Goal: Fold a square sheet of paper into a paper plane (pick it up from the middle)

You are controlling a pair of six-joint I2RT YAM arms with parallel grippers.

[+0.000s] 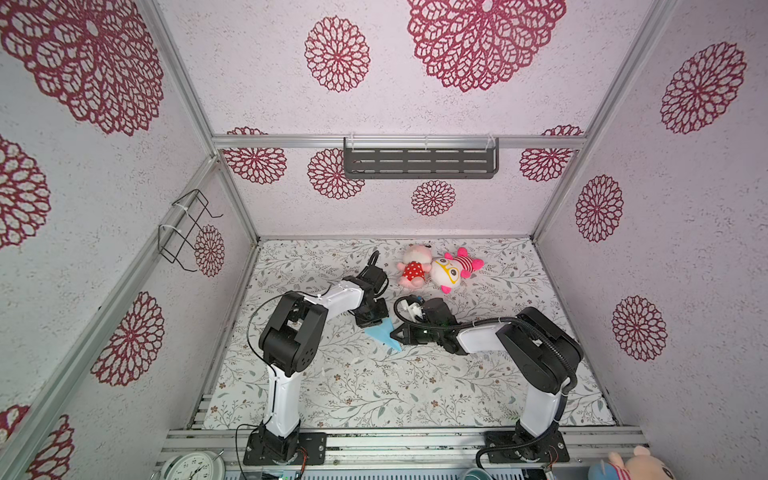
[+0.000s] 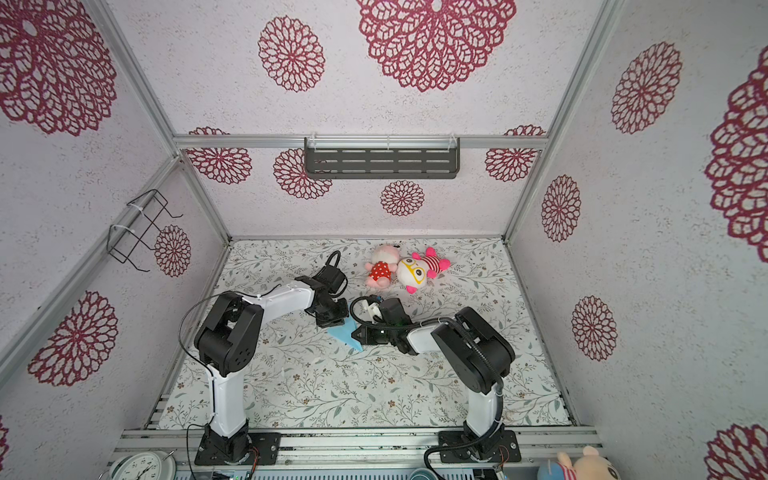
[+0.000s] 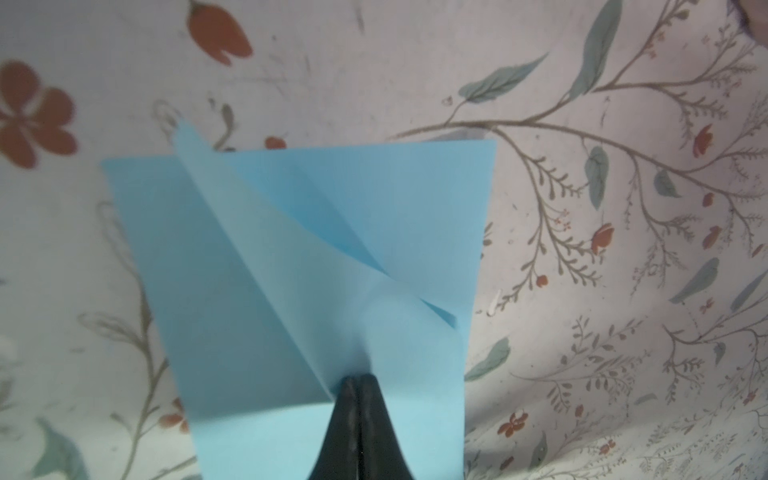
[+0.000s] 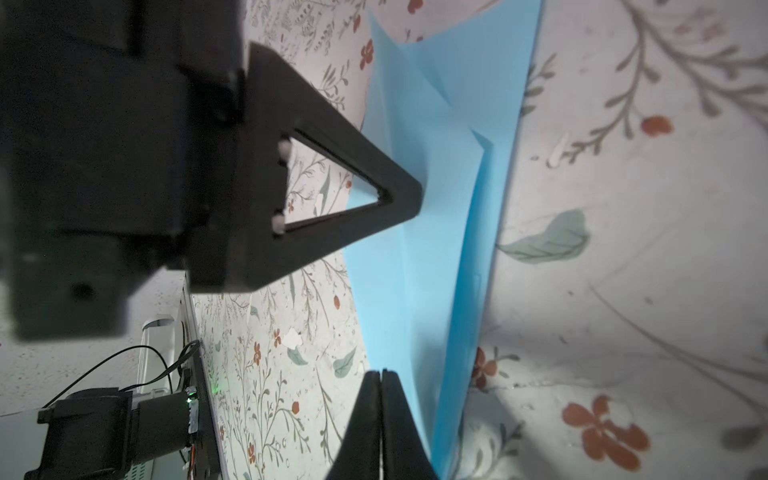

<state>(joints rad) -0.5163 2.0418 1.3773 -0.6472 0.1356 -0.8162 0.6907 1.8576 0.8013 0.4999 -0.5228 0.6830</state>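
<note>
The square sheet of paper (image 1: 384,334) (image 2: 345,334) is light blue and folded into a pointed wedge with loose flaps. It lies mid-table between both grippers. My left gripper (image 1: 377,323) (image 2: 338,323) points down onto its far side. In the left wrist view my left gripper (image 3: 358,376) is shut on a raised flap of the paper (image 3: 374,208). My right gripper (image 1: 395,332) (image 2: 354,333) comes in from the right. In the right wrist view my right gripper (image 4: 380,371) has its jaws together, tips against the paper (image 4: 436,249) edge. Whether paper sits between them I cannot tell.
Two pink plush toys (image 1: 413,270) (image 1: 453,268) lie behind the grippers, near the back of the table. A dark shelf (image 1: 419,160) hangs on the back wall and a wire basket (image 1: 187,228) on the left wall. A clock (image 1: 193,465) sits at the front rail.
</note>
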